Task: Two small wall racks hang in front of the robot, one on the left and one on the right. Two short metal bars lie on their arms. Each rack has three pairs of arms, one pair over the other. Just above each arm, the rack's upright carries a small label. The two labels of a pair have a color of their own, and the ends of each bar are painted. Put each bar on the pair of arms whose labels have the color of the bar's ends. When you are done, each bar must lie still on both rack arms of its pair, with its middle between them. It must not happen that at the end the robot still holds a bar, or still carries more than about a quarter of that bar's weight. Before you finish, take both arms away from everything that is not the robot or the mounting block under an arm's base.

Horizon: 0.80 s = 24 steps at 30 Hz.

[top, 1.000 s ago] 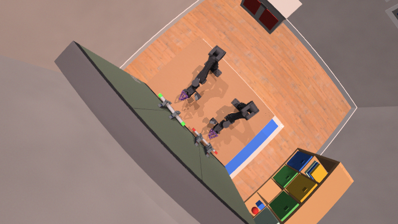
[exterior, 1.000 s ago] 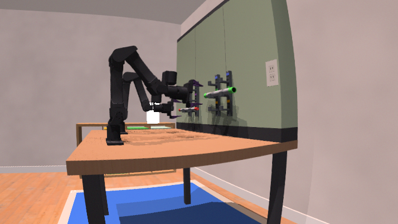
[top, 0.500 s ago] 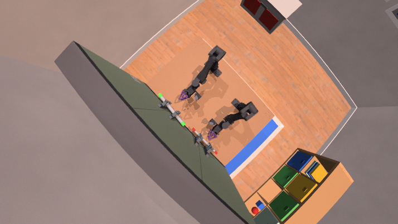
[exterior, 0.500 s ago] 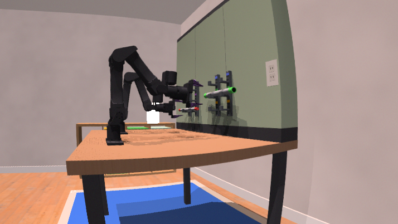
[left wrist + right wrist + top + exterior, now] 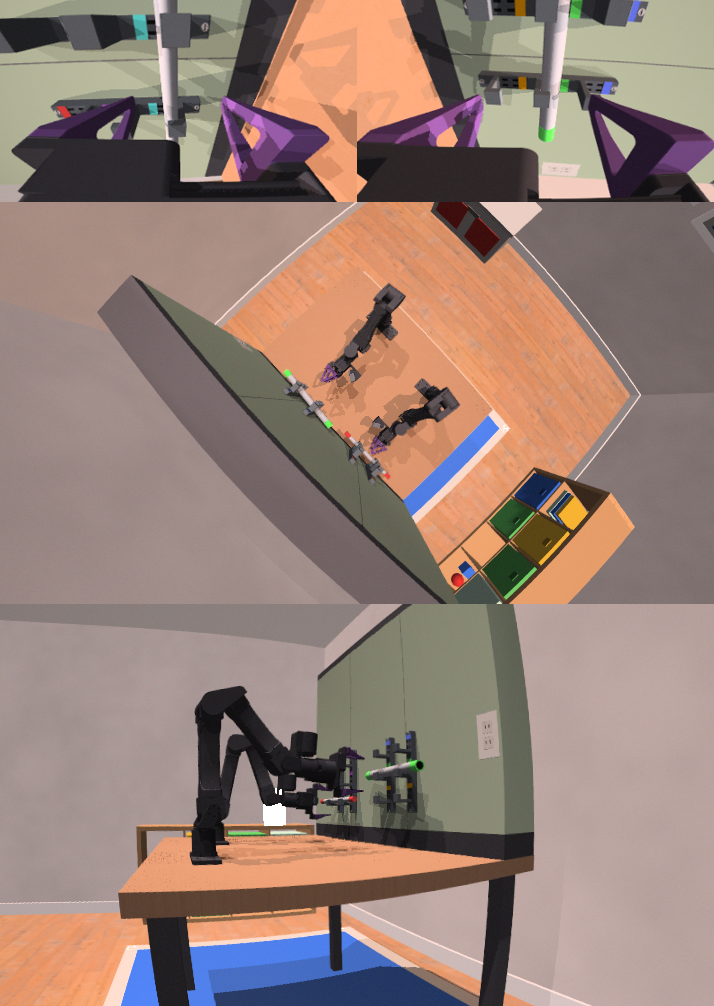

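Two metal bars, one per rack: the red-ended bar lies across the two lowest arms of the left rack, at its two teal labels, ahead of the left gripper; the green-ended bar lies across the two middle arms of the right rack, at its two green labels, ahead of the right gripper. Both grippers stand with their two fingers wide apart, nothing between them. One red label shows in the left wrist view, higher on its rack than the teal ones. The right rack carries two blue labels above its green pair and two orange below. Beyond the right gripper, one outlet plate with two sockets is fixed to the green wall panel.
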{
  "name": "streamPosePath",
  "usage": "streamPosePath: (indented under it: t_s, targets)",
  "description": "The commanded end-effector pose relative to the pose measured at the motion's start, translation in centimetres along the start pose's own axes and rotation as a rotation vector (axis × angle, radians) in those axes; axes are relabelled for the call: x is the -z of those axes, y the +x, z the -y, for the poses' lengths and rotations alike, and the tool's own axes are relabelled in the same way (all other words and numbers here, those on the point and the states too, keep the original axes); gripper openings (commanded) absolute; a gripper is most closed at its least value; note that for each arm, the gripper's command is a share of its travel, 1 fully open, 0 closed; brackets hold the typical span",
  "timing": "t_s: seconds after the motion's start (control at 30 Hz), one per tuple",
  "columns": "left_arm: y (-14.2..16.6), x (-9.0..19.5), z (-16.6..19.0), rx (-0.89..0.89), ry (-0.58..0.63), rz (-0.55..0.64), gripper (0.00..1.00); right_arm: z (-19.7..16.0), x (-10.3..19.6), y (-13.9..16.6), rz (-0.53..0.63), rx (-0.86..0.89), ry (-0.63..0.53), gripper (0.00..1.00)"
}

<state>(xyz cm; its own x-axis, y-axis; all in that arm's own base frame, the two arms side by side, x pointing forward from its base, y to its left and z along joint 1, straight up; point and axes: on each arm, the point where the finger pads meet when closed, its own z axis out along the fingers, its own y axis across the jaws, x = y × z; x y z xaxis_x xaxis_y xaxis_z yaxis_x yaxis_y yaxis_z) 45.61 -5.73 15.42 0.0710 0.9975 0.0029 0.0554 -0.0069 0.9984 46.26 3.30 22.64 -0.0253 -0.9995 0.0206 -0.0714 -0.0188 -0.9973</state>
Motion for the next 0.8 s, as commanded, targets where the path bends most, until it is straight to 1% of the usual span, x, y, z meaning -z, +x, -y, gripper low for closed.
streamPosePath:
  t_s: [0.0, 0.43, 0.77]
  targets:
    - [0.3, -0.9, -2.0, 0.005, -0.057, -0.006, 1.0, 1.6, 0.6, 0.0, -0.001, -0.019, 0.037, 1.0]
    - [0.3, -2.2, -2.7, 0.005, -0.057, -0.006, 1.0, 1.6, 0.6, 0.0, -0.001, -0.019, 0.037, 1.0]
    - [0.3, -3.0, -2.3, 0.005, -0.057, -0.006, 1.0, 1.6, 0.6, 0.0, -0.002, -0.018, 0.036, 1.0]
